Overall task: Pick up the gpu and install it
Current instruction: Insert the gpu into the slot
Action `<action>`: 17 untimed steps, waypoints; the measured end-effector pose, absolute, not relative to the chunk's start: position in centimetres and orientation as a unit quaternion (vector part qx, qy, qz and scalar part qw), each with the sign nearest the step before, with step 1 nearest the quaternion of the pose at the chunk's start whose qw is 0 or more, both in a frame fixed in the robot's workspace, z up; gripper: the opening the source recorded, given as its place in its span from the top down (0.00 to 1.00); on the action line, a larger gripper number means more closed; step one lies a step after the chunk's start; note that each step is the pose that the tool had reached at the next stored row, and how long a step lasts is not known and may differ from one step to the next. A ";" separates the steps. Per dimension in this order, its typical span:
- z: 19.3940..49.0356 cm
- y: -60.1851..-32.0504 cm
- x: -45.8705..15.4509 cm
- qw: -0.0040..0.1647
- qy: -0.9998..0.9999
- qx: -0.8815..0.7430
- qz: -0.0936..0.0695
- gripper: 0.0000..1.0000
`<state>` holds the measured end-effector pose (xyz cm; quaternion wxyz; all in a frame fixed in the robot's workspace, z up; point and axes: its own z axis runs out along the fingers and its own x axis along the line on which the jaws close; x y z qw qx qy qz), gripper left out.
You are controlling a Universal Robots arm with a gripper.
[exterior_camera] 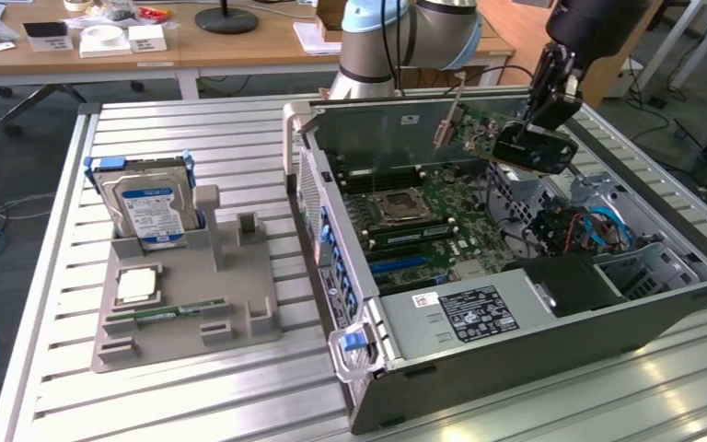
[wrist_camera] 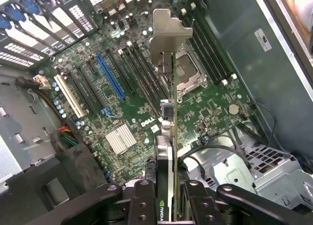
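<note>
- Your gripper [wrist_camera: 167,198] is closed partway. Its black fingers [wrist_camera: 139,203] press on either face of the gpu [wrist_camera: 174,137], so the card is firmly in its grasp.
- In the exterior view, the gpu [exterior_camera: 501,138] hangs tilted in the air over the far part of the open computer case [exterior_camera: 550,359]. The gripper [exterior_camera: 540,120] holds it from above.
- From the wrist, you see the card edge-on, with its silvery end bracket [wrist_camera: 166,34] at the end away from the camera.
- The card hangs over the motherboard [wrist_camera: 142,107], in line with the strip between the long black slots and the CPU socket [wrist_camera: 188,71].
- The blue slot [wrist_camera: 110,78] lies apart from the card, off to one side.
- The card looks clear of the board and in no slot, though the edge-on view makes the gap hard to judge.
- On the exterior view's left, a grey holder [exterior_camera: 188,322] sits on the slatted metal table [exterior_camera: 59,387]. It carries an upright hard drive [exterior_camera: 151,207] and a small green memory stick [exterior_camera: 163,313] lying flat.
</note>
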<state>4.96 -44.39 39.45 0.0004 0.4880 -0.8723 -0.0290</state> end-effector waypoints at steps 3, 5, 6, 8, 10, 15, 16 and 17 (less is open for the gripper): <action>39.5 -44.4 5.0 0.001 -0.862 0.506 -0.029 0.73; 39.5 -44.4 5.0 0.002 -0.854 0.520 -0.029 0.73; 39.5 -44.4 5.0 0.002 -0.849 0.527 -0.029 0.73; 39.5 -44.4 5.0 0.002 -0.840 0.542 -0.029 0.73; 39.5 -44.4 5.0 0.003 -0.830 0.557 -0.029 0.73; 39.4 -44.4 5.0 0.004 -0.804 0.594 -0.029 0.73; 39.4 -44.4 5.0 0.004 -0.798 0.601 -0.029 0.73; 39.4 -44.4 5.0 0.005 -0.793 0.609 -0.029 0.73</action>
